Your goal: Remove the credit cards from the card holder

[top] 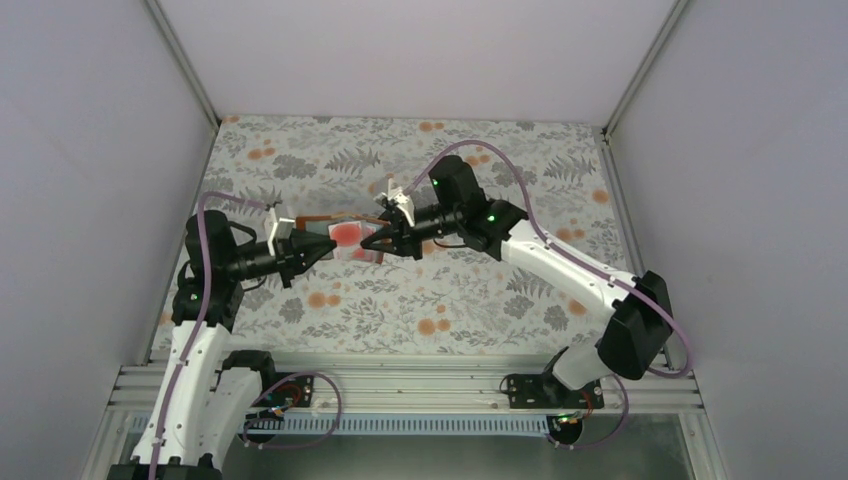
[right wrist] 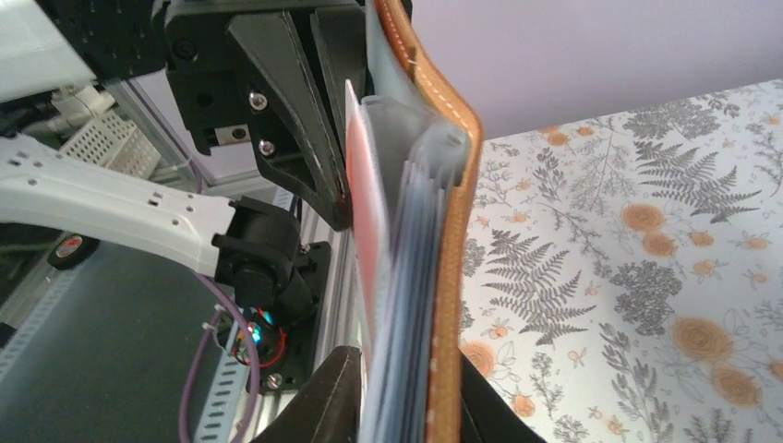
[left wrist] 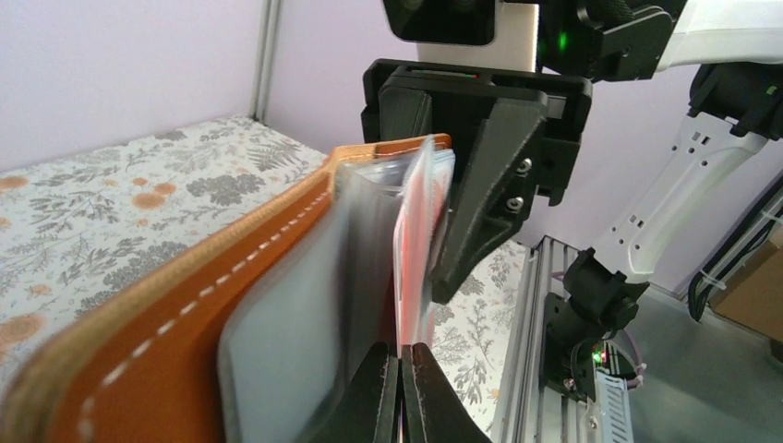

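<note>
Since both arms meet over the middle of the table (top: pixel 520 300) in the top view, the card holder (top: pixel 318 222) hangs in the air between the left gripper (top: pixel 318 249) and the right gripper (top: pixel 386 239). It is off the surface, with its long axis running from 1 jaw set to the other. A pale credit card (top: pixel 346 233) with red blotches shows on its open face.

Left wrist view: the left jaws are almost fully closed, pinching the near edge of the reddish card (left wrist: pixel 414 249). Card or its sleeve, can't separate them. The card stands edge-on and runs straight away from the fingers toward the right gripper's black finger at the far end. The grey sleeves (left wrist: pixel 305 341) and the brown leather cover lie to 1 side, outside these jaws.

Right wrist view: the right jaws are set about as wide as the stack and clamp the leather cover plus the sleeves. The red card sits on the outer side of the stack. Can't tell whether its far end is also caught under the right finger.

Judgement: the pull should go along the card's long axis, with the left arm drawing back and the right arm holding. The left arm is nearer to the card edge. A 2nd card can't be made out.
</note>
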